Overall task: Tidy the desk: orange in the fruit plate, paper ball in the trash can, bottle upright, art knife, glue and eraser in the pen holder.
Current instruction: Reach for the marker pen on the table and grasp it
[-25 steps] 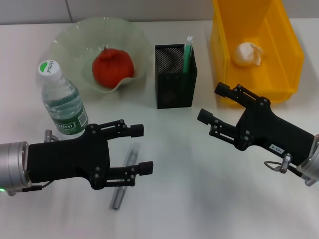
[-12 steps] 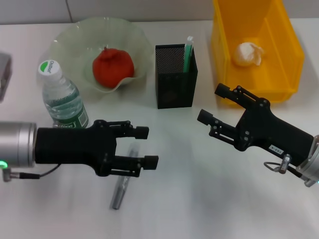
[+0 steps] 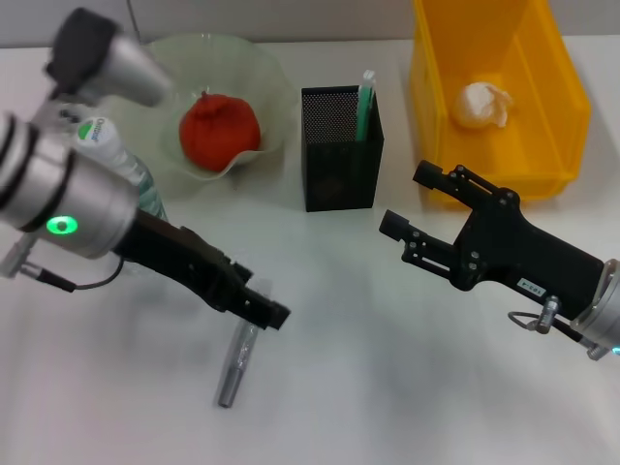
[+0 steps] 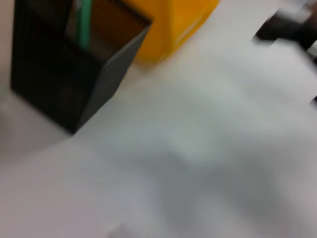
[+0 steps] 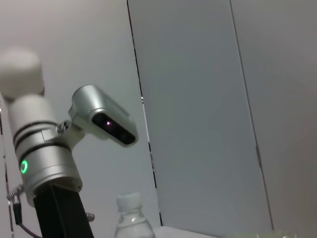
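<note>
The orange [image 3: 219, 131] lies in the fruit plate [image 3: 263, 79]. The paper ball [image 3: 481, 105] rests in the trash can [image 3: 560, 107]. The bottle [image 3: 97, 133] stands upright, mostly hidden behind my left arm. A grey art knife [image 3: 235, 366] lies flat on the table. My left gripper [image 3: 269, 312] is turned edge-on and tilted down over the knife's far end. The pen holder [image 3: 341, 165] holds a green stick [image 3: 366, 102]; I cannot tell if it is the glue. My right gripper [image 3: 407, 201] hovers open and empty in front of the trash can. The eraser is out of view.
The left wrist view shows the pen holder [image 4: 64, 74], the trash can [image 4: 173, 25] and bare white table. The right wrist view looks up at my left arm [image 5: 44, 163] and the bottle [image 5: 131, 218] against a grey wall.
My left arm has swung up and rolled, so its gripper now points down at the knife's far end. The right gripper has barely shifted. The knife has not moved.
</note>
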